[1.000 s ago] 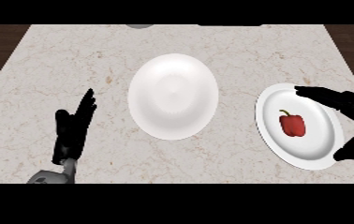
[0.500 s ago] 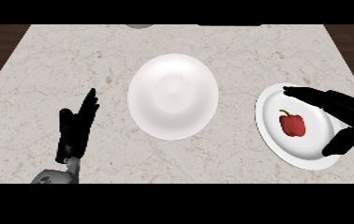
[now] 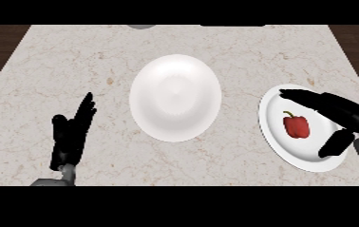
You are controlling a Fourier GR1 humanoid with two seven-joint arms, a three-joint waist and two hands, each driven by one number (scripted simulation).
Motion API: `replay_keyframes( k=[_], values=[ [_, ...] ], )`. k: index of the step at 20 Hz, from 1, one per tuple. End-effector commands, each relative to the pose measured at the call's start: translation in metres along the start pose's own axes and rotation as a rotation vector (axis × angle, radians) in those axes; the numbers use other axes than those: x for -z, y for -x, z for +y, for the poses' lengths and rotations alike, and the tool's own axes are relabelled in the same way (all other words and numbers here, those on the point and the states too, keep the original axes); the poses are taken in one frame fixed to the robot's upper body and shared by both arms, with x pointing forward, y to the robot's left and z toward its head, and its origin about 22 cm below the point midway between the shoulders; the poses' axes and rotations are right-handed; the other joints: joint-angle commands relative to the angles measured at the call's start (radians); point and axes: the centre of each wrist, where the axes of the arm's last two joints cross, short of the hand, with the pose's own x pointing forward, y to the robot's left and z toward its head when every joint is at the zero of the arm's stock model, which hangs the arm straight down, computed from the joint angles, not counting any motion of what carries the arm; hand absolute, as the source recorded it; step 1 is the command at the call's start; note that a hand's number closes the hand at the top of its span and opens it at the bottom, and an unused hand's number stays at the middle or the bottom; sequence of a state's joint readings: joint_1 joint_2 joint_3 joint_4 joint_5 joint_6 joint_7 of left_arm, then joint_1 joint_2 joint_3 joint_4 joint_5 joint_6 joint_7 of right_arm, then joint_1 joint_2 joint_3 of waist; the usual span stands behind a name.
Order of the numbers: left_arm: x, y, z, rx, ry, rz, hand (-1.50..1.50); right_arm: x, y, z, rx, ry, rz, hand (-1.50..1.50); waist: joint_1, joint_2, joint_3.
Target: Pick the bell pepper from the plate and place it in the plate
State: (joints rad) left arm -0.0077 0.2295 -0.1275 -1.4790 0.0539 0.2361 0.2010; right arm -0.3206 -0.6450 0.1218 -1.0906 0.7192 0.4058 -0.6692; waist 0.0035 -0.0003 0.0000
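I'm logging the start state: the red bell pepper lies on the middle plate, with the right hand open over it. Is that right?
Not quite. The head view shows the bell pepper on the plate at the right, not on the middle plate, which holds nothing. The rest stands: the right hand is open over the pepper.

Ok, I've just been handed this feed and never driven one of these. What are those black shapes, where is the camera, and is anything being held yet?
The camera sits at the robot's head and looks steeply down at a marble counter. The black shapes are its two hands. The left hand rests open at the lower left, fingers up. The right hand reaches in from the right over the right-hand plate, its fingers and thumb spread either side of the red bell pepper lying there. Nothing is held yet. An empty white plate lies at the middle.
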Motion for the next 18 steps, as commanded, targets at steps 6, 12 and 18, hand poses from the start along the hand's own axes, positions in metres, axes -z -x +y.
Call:
replay_keyframes(
  k=[6, 12, 18],
  values=[
    [-0.008, -0.025, -0.010, 0.004, -0.008, -0.024, 0.00, 0.010, 0.006, 0.018, 0.004, -0.006, -0.003, -1.50, 0.001, 0.000, 0.000],
    [-0.003, -0.002, 0.006, -0.008, -0.011, -0.014, 0.00, 0.016, -0.001, 0.011, -0.084, 0.033, -0.058, 1.50, -0.001, -0.001, 0.000],
    [-0.001, 0.003, -0.012, -0.001, -0.004, 0.010, 0.00, 0.016, 0.022, 0.036, -0.122, 0.162, -0.040, 1.50, 0.003, 0.001, 0.000]
  ],
)
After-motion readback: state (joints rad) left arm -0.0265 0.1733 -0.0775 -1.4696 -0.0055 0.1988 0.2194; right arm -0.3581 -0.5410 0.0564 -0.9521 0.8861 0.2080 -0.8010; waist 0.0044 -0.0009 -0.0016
